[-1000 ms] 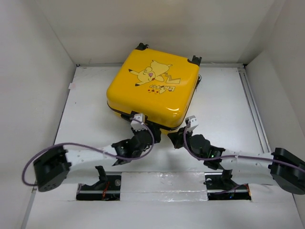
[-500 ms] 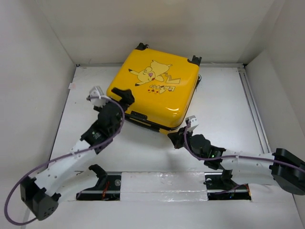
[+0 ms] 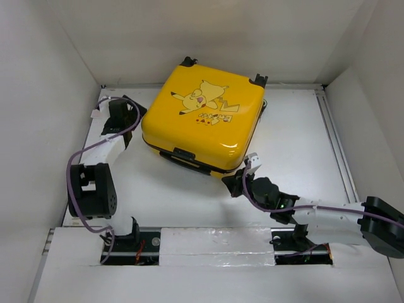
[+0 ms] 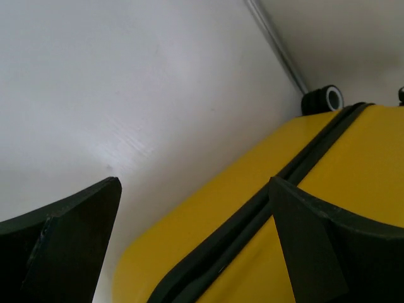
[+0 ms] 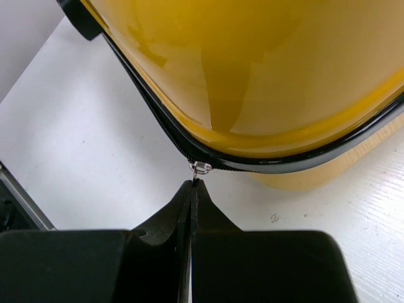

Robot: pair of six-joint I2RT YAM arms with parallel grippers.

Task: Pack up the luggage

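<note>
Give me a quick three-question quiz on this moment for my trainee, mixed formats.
1. True or false: the luggage lies open on the table.
2. Fill in: the right claw is shut on the ___ at the luggage's near corner.
3. Which claw stands open beside the luggage? A) left claw B) right claw C) neither
Key: 1 false, it is closed; 2 zipper pull; 3 A.

left tool (image 4: 194,184) fingers spread wide | luggage (image 4: 353,170) lower right | caster wheel (image 4: 323,99) top right
</note>
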